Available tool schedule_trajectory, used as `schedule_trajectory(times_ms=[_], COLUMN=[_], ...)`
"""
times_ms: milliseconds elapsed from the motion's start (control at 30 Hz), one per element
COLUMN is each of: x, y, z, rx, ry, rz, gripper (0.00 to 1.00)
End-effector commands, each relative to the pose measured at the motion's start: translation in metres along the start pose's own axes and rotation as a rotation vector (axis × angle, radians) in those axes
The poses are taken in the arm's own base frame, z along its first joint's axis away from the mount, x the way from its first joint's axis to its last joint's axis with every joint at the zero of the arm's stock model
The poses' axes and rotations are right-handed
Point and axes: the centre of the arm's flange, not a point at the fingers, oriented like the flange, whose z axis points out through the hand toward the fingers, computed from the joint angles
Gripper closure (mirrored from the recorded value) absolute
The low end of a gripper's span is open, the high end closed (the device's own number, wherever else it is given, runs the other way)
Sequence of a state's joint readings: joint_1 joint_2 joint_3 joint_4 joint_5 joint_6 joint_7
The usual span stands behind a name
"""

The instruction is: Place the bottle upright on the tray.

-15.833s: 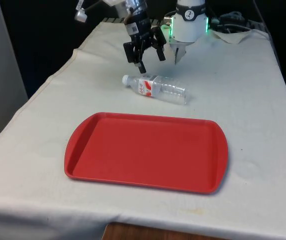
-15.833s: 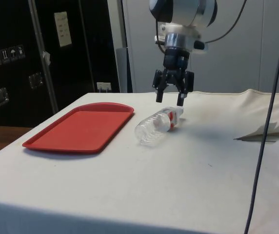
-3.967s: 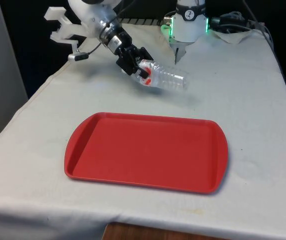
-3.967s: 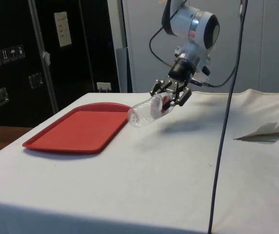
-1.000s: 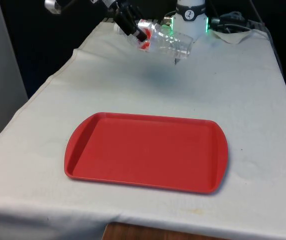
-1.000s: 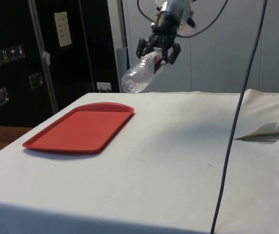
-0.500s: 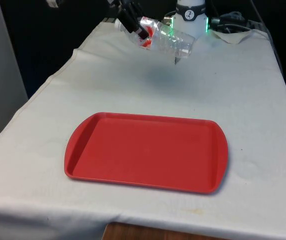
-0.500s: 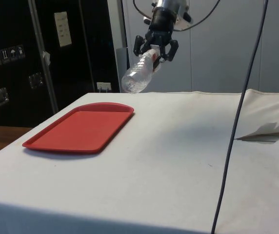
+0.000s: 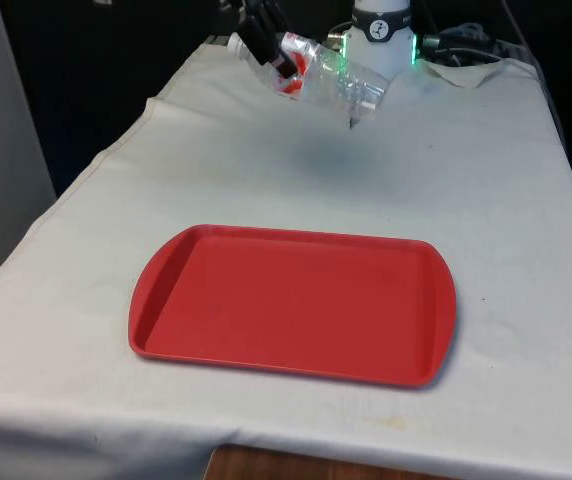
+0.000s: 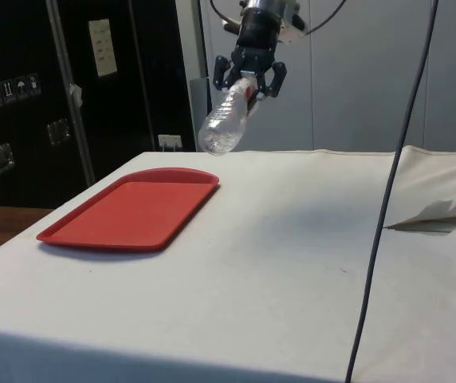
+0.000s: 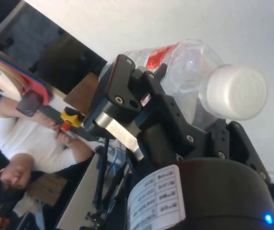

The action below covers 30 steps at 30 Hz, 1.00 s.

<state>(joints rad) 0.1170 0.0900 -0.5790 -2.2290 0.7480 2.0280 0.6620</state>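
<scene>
A clear plastic bottle point(image 9: 334, 78) with a red-and-white label and a white cap point(image 11: 236, 92) hangs high over the table's far end. It slants, cap end up in the side view, its base point(image 10: 214, 137) pointing down. My gripper point(image 9: 269, 45) is shut on the bottle's neck end, just below the cap. In the side view the gripper point(image 10: 248, 80) stands above and beyond the far edge of the tray. The red tray point(image 9: 291, 305) lies flat and bare near the table's front, seen also from the side as a tray point(image 10: 124, 211). One black finger point(image 11: 122, 88) presses the label.
The robot's base point(image 9: 379, 40) stands at the far end, with cables and crumpled white cloth point(image 9: 466, 62) beside it. A black cable point(image 10: 391, 183) hangs down in the side view. A person's white sleeve point(image 11: 17, 143) shows in the wrist view.
The gripper has turned, so the bottle slants more steeply with its base lower. It has drifted slightly towards the tray's side.
</scene>
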Motion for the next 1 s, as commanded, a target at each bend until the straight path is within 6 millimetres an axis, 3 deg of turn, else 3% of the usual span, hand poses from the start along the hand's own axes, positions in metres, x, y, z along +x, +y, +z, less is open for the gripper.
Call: schedule_trajectory(times_ms=[0, 967], x=[-0.002, -0.025], y=[-0.003, -0.029], z=[-0.001, 0.001], rx=[-0.003, -0.081], ry=[0.022, 0.166], rz=[0.001, -0.066], gripper=[1.00, 1.00])
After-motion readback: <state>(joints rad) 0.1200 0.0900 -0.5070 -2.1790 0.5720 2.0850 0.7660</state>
